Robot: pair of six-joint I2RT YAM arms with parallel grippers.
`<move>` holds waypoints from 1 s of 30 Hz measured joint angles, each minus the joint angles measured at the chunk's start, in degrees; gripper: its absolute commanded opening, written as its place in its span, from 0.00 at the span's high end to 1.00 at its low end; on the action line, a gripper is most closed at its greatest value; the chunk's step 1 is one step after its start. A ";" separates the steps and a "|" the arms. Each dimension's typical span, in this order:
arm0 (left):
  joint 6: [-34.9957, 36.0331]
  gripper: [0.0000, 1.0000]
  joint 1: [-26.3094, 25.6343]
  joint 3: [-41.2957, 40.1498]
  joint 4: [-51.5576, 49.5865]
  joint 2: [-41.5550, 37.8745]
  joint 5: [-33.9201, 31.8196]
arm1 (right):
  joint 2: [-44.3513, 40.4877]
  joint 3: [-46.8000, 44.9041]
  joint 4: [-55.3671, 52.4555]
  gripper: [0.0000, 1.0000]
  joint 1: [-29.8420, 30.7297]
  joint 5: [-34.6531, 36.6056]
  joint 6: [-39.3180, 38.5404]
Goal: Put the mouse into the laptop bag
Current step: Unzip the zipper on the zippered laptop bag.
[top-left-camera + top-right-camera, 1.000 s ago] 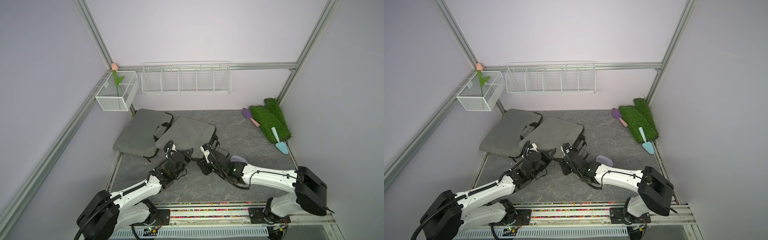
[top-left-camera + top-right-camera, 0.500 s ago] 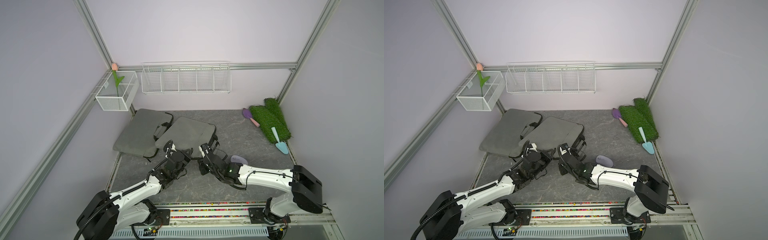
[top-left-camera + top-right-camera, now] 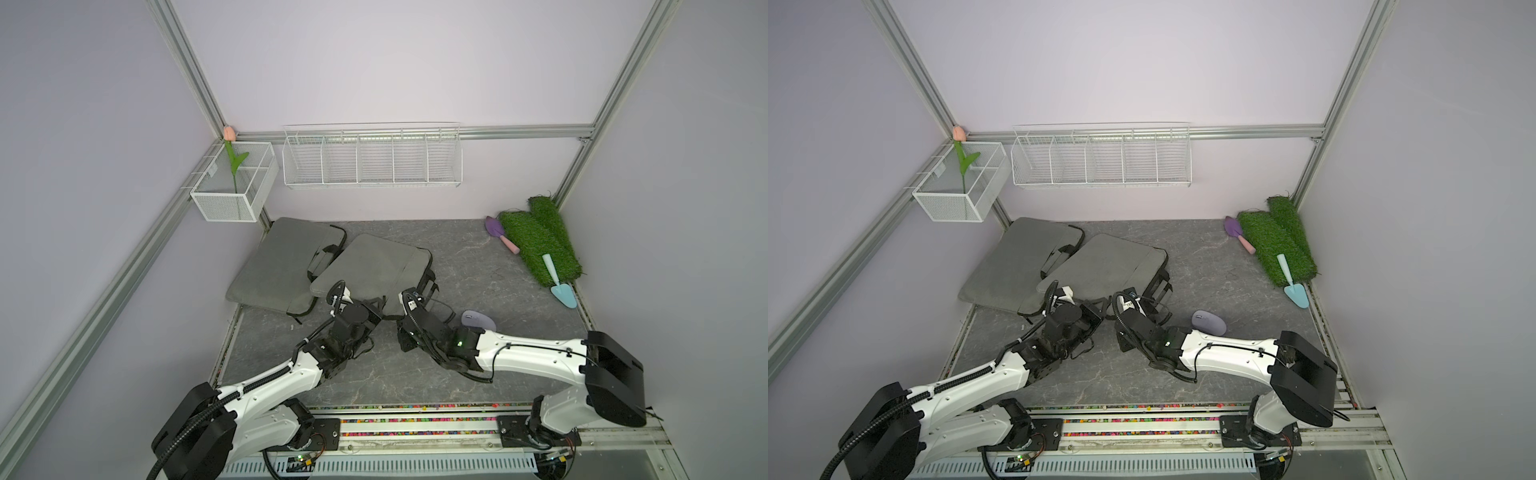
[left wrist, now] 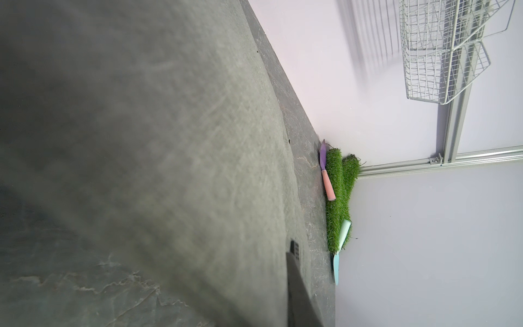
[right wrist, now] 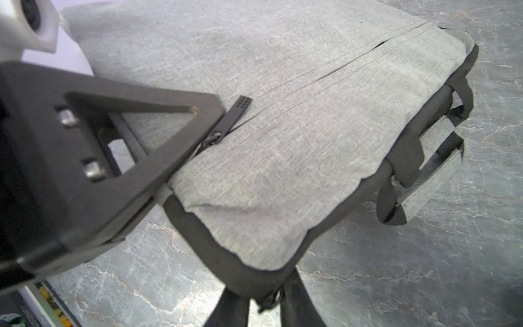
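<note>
The left gripper (image 5: 222,120) was clamped tight on the edge of the laptop bag (image 3: 374,266). The right gripper (image 5: 267,294) was held narrow around the corner ring (image 5: 271,300); whether it gripped could not be told. The mouse (image 3: 478,321) was seen on the table (image 3: 478,266), right of middle, apart from the bag.

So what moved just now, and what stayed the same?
The right gripper narrowed and turned a little. Its fingers now sit either side of the zip ring at the near corner of the laptop bag. The left gripper stayed shut by the bag's front zip, and the mouse hasn't moved.
</note>
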 measured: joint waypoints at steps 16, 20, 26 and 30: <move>0.00 1.00 0.00 0.00 0.09 -0.24 -0.09 | -1.09 -0.02 -2.08 0.77 0.28 0.59 -0.52; 0.00 1.00 0.00 0.00 0.09 -0.35 -0.09 | -1.20 -0.13 -2.40 0.80 0.28 1.14 -0.48; 0.00 1.00 0.00 0.00 0.00 -1.05 -0.17 | -2.84 -0.81 -2.84 0.85 0.33 1.53 -0.28; 0.00 1.00 0.00 0.00 -0.22 -1.51 -0.28 | -4.00 -1.25 -3.10 0.84 0.33 1.53 -0.28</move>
